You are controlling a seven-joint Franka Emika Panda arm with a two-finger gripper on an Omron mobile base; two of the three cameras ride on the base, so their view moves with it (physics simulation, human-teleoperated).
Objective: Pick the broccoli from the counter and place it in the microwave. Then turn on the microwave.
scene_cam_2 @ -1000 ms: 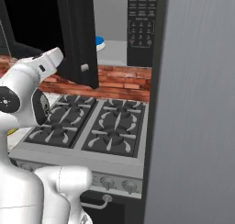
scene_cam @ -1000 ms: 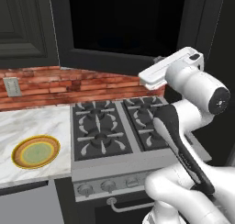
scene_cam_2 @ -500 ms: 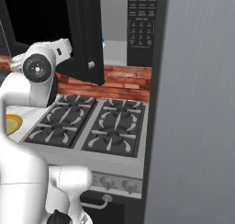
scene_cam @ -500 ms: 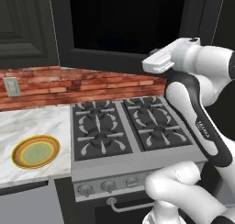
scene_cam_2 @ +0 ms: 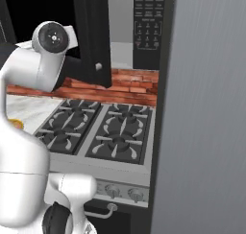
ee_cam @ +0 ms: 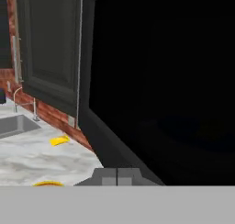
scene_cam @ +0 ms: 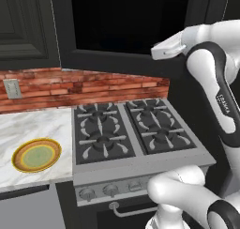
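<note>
claw: clenched (ee_cam: 117, 176), holding nothing; low centre of the hand view, its tips pressed together, close against the dark glass door
microwave: open door (scene_cam_2: 91, 34) fills the upper left of the right base view; button panel (scene_cam_2: 147, 22) at upper centre, light grey interior beside it
broccoli: cannot tell where it is
desk: white marble (scene_cam: 28, 129) at lower left of the left base view, carrying a yellow plate (scene_cam: 36, 155)
stovetop: black burners (scene_cam: 133, 132) at centre

White arm raised high and bent at the elbow, gripper (ee_cam: 117, 176) closed, fingertips together, holding nothing
</note>
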